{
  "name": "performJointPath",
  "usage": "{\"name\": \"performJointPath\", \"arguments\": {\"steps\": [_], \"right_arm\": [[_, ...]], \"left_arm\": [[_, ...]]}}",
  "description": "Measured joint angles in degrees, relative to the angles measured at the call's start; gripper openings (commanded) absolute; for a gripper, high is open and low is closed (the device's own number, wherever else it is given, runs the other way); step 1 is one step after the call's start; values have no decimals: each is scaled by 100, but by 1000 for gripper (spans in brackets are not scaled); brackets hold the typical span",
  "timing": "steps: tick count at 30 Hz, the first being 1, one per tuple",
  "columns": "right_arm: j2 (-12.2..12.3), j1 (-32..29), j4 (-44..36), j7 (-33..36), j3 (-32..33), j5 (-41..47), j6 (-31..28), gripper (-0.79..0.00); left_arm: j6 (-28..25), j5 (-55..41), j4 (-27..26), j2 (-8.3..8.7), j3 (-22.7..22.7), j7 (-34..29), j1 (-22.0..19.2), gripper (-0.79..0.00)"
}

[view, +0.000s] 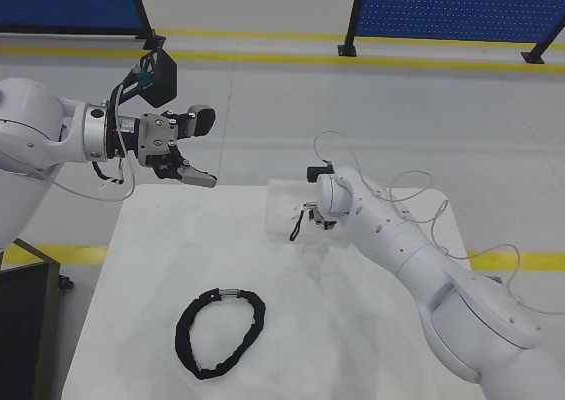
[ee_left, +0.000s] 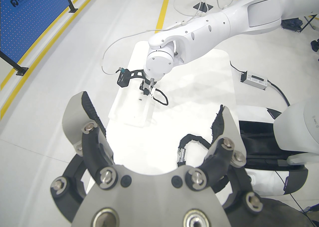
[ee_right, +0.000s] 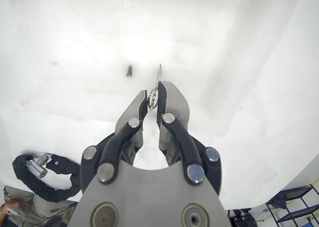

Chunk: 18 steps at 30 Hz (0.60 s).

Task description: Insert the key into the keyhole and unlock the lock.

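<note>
- Holding the key by its head, the right gripper has its fingers almost closed. Only a narrow gap is left, where the head and the metal ring sit. The thin blade sticks out past the tips, which I judge leaves it free to enter a keyhole.
- This gripper is low over the far part of the white table, above a clear plastic tray. A black cord hangs from it in a loop.
- The lock lies flat on the near part of the table, well apart from the key. It is a closed ring in a black fabric sleeve, soft and wrinkled. A short shiny metal cylinder joins its ends, and the round end face shows a small dark opening, probably the keyhole.
- The left gripper is in the air by the far left edge of the table, with fingers spread wide and holding nothing. The inner pads are black and ribbed, on smooth grey metal backs. I judge it is free to steady the lock.
- Insertion is not yet begun.
</note>
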Motion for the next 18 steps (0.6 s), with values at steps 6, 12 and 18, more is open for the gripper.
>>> {"name": "performJointPath", "arguments": {"steps": [6,12,18], "right_arm": [[-87,25,121,36,-14,-153,42,-785],[-149,98,213,66,33,-253,16,-785],[-149,248,168,157,128,-406,-20,-785]], "left_arm": [[0,0,0,0,0,0,0,0],[0,0,0,0,0,0,0,0],[0,0,0,0,0,0,0,0]]}}
